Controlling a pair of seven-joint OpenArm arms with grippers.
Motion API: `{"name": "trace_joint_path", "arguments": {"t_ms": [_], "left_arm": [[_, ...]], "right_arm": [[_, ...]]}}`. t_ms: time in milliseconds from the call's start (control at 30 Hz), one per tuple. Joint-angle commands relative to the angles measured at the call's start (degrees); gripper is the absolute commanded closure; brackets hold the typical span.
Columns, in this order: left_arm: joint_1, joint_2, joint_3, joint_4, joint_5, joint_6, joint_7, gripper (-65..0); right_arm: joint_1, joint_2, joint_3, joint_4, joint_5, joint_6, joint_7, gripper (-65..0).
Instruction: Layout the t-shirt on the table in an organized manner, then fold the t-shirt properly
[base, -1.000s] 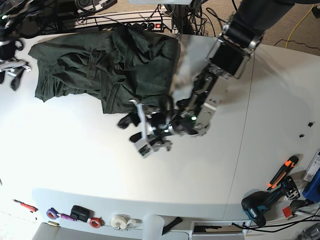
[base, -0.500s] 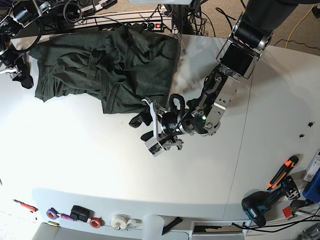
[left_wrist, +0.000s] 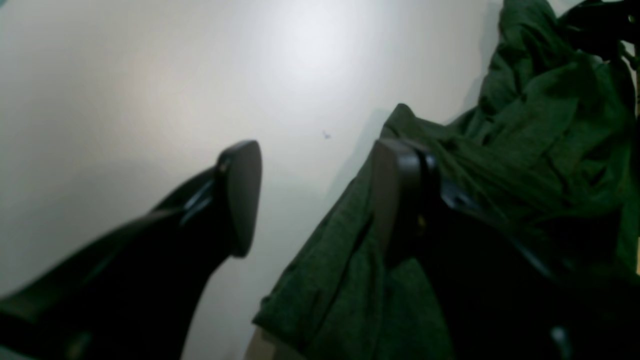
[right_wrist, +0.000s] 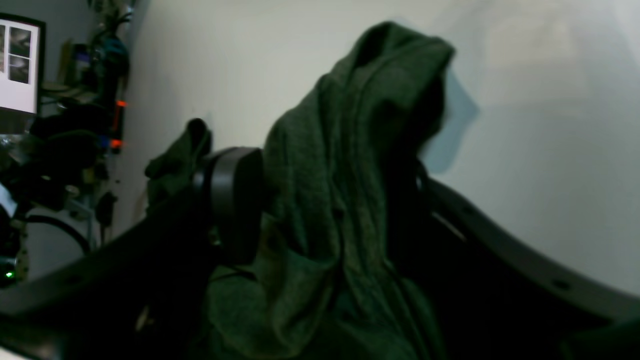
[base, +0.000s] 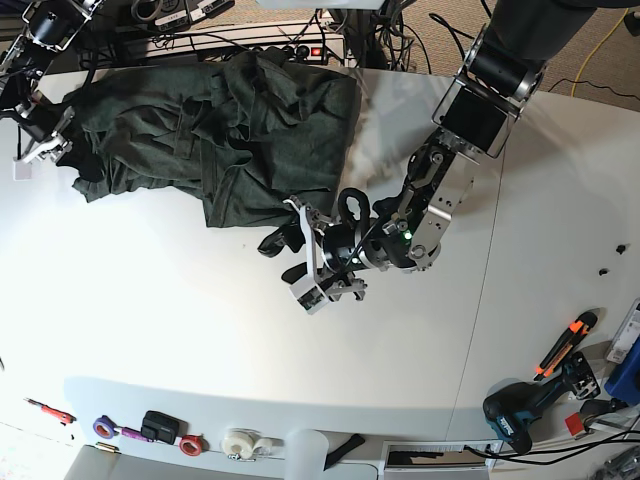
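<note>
Writing: no words or brand names can be read on anything here.
T-shirt: the dark green t-shirt (base: 215, 125) lies crumpled on the white table (base: 150, 320), at the far side of it.
T-shirt long way: it stretches from side to side along the table's far edge; folds hide which end is the neck.
T-shirt bumps: one big fold is piled up near the middle of the shirt, and the front edge hangs lower on the side near the left gripper.
Left gripper: the left gripper (base: 290, 255) sits just beside the shirt's front corner, well above the table. Its two black fingers (left_wrist: 240, 195) are spread wide with bare table between them. One finger is over the edge of the shirt. It holds nothing.
Right gripper: the right gripper (base: 40, 140) is at the other end of the shirt, by the table's far corner. Its fingers are spread wide too, and a bunch of green cloth (right_wrist: 350, 190) sits between them. It does not squeeze the cloth yet.
Boxes or bins: none hold anything that can be seen.
Table front edge: small tools and rolls of tape (base: 240, 442) lie there, well apart from the shirt.
</note>
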Motion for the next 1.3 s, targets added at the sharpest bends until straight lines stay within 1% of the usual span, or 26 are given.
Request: {"name": "trace_joint_path", "arguments": {"t_ms": [0,133,167,200,300,333,367,433,500,600,667,700,800,833,900,1000,1067,1133,1267], "left_arm": [[-1.55,0.44,-0.28,1.05,-1.05,-0.26,-1.25,-35.1],[-1.57,0.44,-0.28,1.05,-1.05,-0.26,-1.25,-35.1],[-1.57,0.44,-0.28,1.05,-1.05,-0.26,-1.18,-35.1],[-1.6,0.44,-0.28,1.05,-1.05,-0.26,-0.85,-35.1],[-1.86,0.13,-0.52,1.25,-1.07,-0.28,-0.22,-34.8],[-1.88,0.11,-0.98,1.64,-1.05,-0.28,0.5,-33.8],[-1.84,0.13,-1.81,2.36,-1.09,-0.28,1.44,-32.2],[-1.51,0.13,-4.24,4.76,-1.55,-0.48,3.23,-27.3],[-0.74,0.13,-7.45,8.02,-2.82,-1.99,4.17,-23.3],[0.87,0.11,-12.85,13.4,-5.38,-3.32,7.67,-22.8],[2.01,-0.09,-16.02,15.93,-7.63,-3.52,11.04,-22.8],[2.67,-0.72,-17.18,16.7,-9.25,-3.52,12.0,-22.8],[5.33,-3.63,-19.28,17.68,-12.35,-3.52,12.24,-22.8],[6.27,-4.7,-19.65,17.73,-12.63,-3.61,12.24,-22.8],[8.22,-6.78,-20.06,17.73,-12.63,-5.07,12.13,-22.8],[10.88,-9.86,-20.06,17.73,-12.9,-5.73,12.04,-22.8],[12.37,-11.63,-20.06,17.73,-14.23,-5.9,12.02,-22.8],[13.46,-13.03,-20.11,17.73,-15.43,-5.9,12.02,-22.8],[14.23,-14.58,-20.13,17.73,-15.56,-5.97,12.11,-22.8]], "right_arm": [[-0.74,0.02,-0.85,-0.37,-4.35,-1.1,-4.84,-36.9],[-0.74,0.02,-0.94,-0.37,-3.74,-1.1,-4.84,-36.8],[-0.74,0.02,-0.94,-0.37,-3.74,-1.1,-4.84,-35.9],[-0.74,0.02,-0.94,-0.37,-3.72,-1.1,-4.84,-32.4],[-0.74,0.04,-0.94,-0.33,-2.58,-1.1,-4.84,-10.1],[-0.74,0.07,-0.94,-0.33,-0.83,-1.1,-4.84,-5.7],[-0.74,0.07,-0.94,-0.33,2.25,-1.1,-4.84,-3.9],[-0.76,0.02,-0.94,-0.33,11.22,-1.1,-4.84,-3.4],[-0.39,-0.04,-0.9,0.31,11.22,-1.1,-4.84,-3.4],[-0.48,-0.98,-0.9,3.23,11.22,-1.1,-4.84,-3.3],[-0.59,-2.43,-0.9,5.95,11.22,-1.1,-4.84,-2.2],[-0.61,-3.34,-0.9,7.54,11.22,-1.1,-4.84,-1.4],[-0.61,-7.19,-0.92,13.31,11.22,-1.1,-4.84,-0.8],[-0.61,-8.59,-0.92,15.54,11.22,-1.1,-4.84,-0.8],[-0.61,-11.32,-0.94,20.37,11.22,-1.1,-4.84,-0.8],[-0.59,-14.88,-0.94,28.5,11.22,-1.1,-4.84,-0.8],[-0.59,-17.07,-0.96,34.36,11.22,-1.1,-4.84,-0.7],[-0.59,-19.45,-0.96,40.26,11.22,-1.1,-4.84,0.0],[-0.61,-25.03,-2.05,50.01,11.22,-1.1,-4.84,0.0]]}}
